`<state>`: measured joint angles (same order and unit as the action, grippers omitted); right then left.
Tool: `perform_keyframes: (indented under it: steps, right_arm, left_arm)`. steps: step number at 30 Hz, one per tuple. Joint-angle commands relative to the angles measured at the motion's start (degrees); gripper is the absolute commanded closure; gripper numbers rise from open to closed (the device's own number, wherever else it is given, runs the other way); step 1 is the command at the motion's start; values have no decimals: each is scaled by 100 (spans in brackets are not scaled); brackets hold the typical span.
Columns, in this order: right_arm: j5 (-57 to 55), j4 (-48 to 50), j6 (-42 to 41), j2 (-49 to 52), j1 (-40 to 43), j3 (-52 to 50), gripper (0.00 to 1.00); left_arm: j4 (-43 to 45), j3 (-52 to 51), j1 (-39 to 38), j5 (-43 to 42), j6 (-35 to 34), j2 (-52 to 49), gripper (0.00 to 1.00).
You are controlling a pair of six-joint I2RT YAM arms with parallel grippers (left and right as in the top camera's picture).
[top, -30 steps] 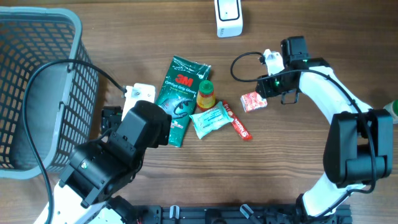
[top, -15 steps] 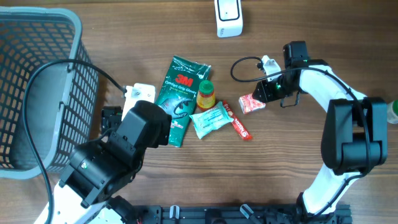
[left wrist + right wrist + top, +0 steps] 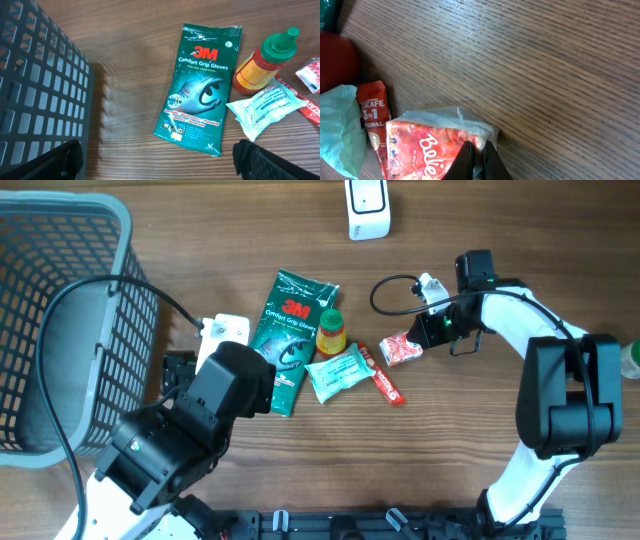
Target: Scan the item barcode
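The right hand (image 3: 475, 156) pinches only the clear film edge of the red plastic snack packet (image 3: 420, 146); on lifting, it may slip free.

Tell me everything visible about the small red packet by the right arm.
The red packet is a small soft pouch, red with pale speckles and white script lettering, sealed in clear crinkled plastic that juts past the print. It lies flat on the wooden table, close beside a red coffee stick. The right end effector is shut on the wrapper at the packet's edge.
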<state>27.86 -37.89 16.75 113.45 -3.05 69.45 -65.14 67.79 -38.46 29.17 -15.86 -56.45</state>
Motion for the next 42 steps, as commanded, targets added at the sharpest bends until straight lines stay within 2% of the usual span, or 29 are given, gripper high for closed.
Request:
perform_keyframes:
  steps: [1,6,13,23,30,36,42]
  right_arm:
    - [-31,-24,-553,293,-24,-186,96]
    - [334,-238,-1954,280,-24,125,96]
    - [820,-1683,-3818,256,35,984,96]
    - [3154,-2610,-3908,216,522,1353,96]
    - [3193,-3213,-3932,214,619,1353,96]
    - [2745,-3526,-3921,181,619,1353,96]
    - [2518,-4006,-3580,-129,612,1353,96]
  left_arm:
    - [15,20,11,-22,-111,2,0]
    - [15,20,11,-22,-114,2,0]
    - [15,20,11,-22,-111,2,0]
    - [15,20,11,-22,-114,2,0]
    - [15,20,11,-22,-114,2,0]
    - [15,20,11,-22,-111,2,0]
    - [15,20,11,-22,-114,2,0]
